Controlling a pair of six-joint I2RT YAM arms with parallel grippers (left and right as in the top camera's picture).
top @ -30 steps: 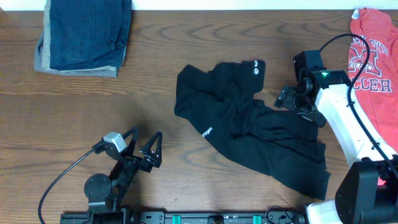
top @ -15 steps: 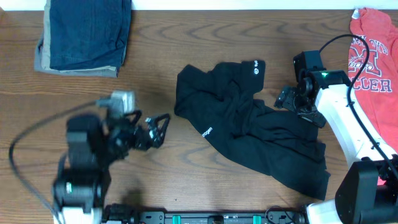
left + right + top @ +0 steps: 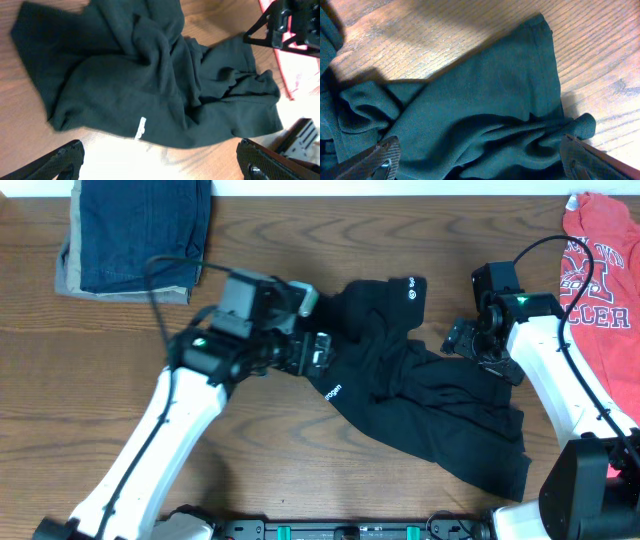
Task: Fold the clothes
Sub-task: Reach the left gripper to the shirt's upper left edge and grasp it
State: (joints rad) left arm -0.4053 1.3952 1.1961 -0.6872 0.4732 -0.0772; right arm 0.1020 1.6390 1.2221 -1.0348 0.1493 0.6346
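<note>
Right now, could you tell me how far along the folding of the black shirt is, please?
Done: nothing yet; the crumpled black soft-fabric shirt lies bunched on the brown wooden table, no fold made. In hand: the left pincer stands open over one edge, the right pincer open by the opposite edge, neither gripping. Left: grasp, spread flat, then fold.

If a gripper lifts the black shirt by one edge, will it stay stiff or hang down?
Probably hangs limp: the black shirt lies crumpled in soft folds. Pushed, it would likely bunch up; its wrinkles suggest thin fabric.
</note>
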